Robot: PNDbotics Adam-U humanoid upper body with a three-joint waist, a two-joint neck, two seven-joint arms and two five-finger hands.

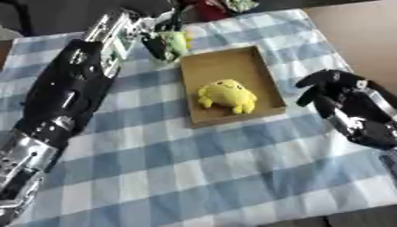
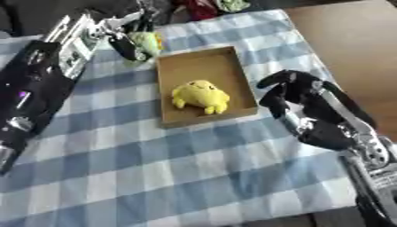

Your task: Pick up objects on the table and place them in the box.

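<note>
A table covered with a blue-and-white checked cloth is being viewed from above. A shallow, rectangular brown cardboard box is lying on the cloth at the far middle of the table. A soft yellow plush toy is resting inside the box, in its nearer half, close to the front wall; the farther half of the box floor is being left bare.

The robot's left arm is being stretched in from the lower left, across the cloth, toward the far left corner of the box. The left hand is being held just beyond and to the left of that corner, and its dark fingers are being curled around a small yellow-green object, whose exact shape cannot be made out. The object is being kept outside the box, just beside its far left corner; it is being held clear of the cloth.

The right hand is being held at the right side, just beside the right wall of the box. Its black fingers are being bent downward in a loose curl, and nothing is being held in them; they are not touching the cloth.

At the far edge of the table, a dark red item and a greenish item are being shown only in part.
</note>
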